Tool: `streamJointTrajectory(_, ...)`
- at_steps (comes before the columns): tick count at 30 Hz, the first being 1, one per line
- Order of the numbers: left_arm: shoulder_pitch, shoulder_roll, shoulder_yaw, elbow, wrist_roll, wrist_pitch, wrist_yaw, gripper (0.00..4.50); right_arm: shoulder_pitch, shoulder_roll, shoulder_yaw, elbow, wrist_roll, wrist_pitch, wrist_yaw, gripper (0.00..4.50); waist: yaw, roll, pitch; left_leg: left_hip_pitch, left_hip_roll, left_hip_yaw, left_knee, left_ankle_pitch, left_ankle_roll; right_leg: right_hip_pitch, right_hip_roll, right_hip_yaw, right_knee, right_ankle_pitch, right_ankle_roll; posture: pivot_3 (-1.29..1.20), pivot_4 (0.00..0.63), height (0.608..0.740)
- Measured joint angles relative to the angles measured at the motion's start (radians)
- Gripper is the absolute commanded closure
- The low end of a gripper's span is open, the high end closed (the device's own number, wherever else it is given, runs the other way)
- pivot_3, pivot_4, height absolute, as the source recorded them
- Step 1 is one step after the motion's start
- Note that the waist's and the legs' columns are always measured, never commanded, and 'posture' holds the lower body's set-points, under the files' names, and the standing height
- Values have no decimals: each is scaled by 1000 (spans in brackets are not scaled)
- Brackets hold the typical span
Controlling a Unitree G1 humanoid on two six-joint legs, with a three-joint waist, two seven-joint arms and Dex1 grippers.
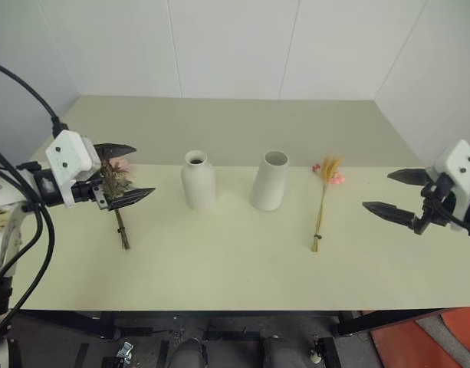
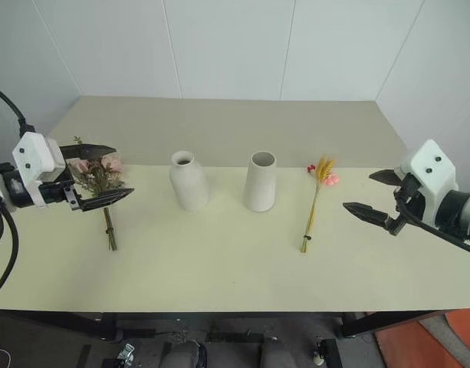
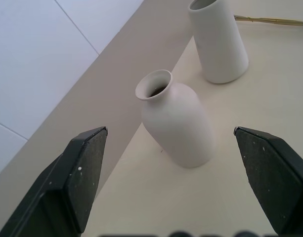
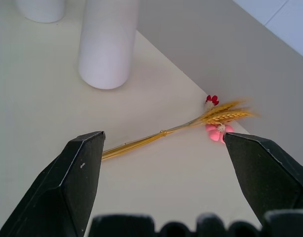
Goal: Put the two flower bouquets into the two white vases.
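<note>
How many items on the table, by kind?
White vases: 2, the bottle-shaped vase and the wide-mouth vase, both upright.
Flower bouquets: 2, the rose bouquet and the wheat bouquet, both lying on the table.
Total: 4

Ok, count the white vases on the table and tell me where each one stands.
2. The bottle-shaped vase stands upright left of centre, nearer the rose bouquet. The wide-mouthed cylinder vase stands upright beside it, apart, nearer the wheat bouquet. None looks hidden.
</note>
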Motion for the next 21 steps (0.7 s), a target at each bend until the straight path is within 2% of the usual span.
streamJointTrajectory(12, -39, -12, -30, 30, 5, -4, -8, 23, 30, 1, -17, -18, 0, 35, -3, 0, -1, 0, 0, 0, 0, 0, 0, 0, 0, 0, 0, 0, 0, 0, 0, 0, 150, 740)
streamJointTrajectory(21, -52, -23, -43, 37, 5, -6, -9, 23, -7, -3, 15, -15, -2, 112, -35, 0, 0, 0, 0, 0, 0, 0, 0, 0, 0, 0, 0, 0, 0, 0, 0, 0, 150, 740)
